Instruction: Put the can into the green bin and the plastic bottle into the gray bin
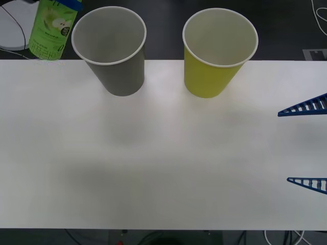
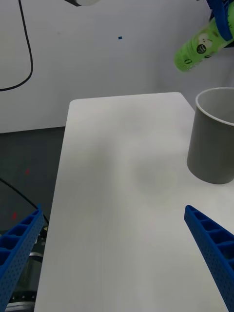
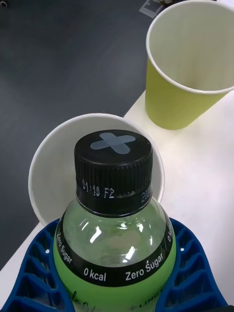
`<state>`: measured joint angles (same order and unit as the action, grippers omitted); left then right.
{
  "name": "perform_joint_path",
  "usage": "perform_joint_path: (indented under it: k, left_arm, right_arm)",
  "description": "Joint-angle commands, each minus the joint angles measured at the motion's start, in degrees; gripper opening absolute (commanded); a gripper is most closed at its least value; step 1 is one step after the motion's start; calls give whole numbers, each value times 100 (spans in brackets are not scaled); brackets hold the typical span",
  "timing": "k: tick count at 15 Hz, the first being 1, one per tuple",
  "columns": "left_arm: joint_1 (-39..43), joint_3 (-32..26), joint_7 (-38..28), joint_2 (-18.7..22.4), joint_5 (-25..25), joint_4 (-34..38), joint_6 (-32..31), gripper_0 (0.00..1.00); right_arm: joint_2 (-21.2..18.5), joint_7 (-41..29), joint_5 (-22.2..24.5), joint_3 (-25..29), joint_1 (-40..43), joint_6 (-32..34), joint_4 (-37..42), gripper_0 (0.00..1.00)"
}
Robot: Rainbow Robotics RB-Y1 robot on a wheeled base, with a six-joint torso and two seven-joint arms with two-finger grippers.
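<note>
Two big paper cups stand upright and apart at the far edge of a white table. Both taper toward the base and have a white rim. The gray bin is on the robot's left; its inside is pale. The green bin is on the robot's right, yellow-green outside and white inside. The front view looks into both and nothing is seen lying in either.

Much smaller than the cups is the bottle, held in the air beyond the table's far left corner, just left of the gray bin and higher than its rim. It is bright green plastic with a green and white label showing a pale fruit picture and a small dark round mark. From the left wrist camera, the bottle is seen cap up, with the gray bin's mouth below it. The cap is black and ribbed, with a pale cross on top and white printed code on its side. A black band under the neck reads "Zero Sugar" and "0 kcal".

The left gripper is clamped on the bottle, its blue ribbed fingers curving round both sides of the body. In the right wrist view the bottle hangs tilted above and beyond the gray bin.

The right gripper waits high over the table's right edge, jaws wide apart, well clear of both bins.
</note>
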<state>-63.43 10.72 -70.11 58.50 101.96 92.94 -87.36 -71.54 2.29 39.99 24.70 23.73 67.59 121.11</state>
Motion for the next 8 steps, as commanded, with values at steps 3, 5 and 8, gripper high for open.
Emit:
perform_joint_path:
  k: [3,5,8]
  left_arm:
    - [-521,361,164,-277,87,-637,-1,0]
    - [-635,387,314,-436,131,-936,8,0]
    - [-723,387,384,-646,342,-1112,8,0]
  right_arm:
    - [0,0,0,0,0,0,0,100]
    - [0,0,0,0,0,0,0,100]
    - [0,0,0,0,0,0,0,100]
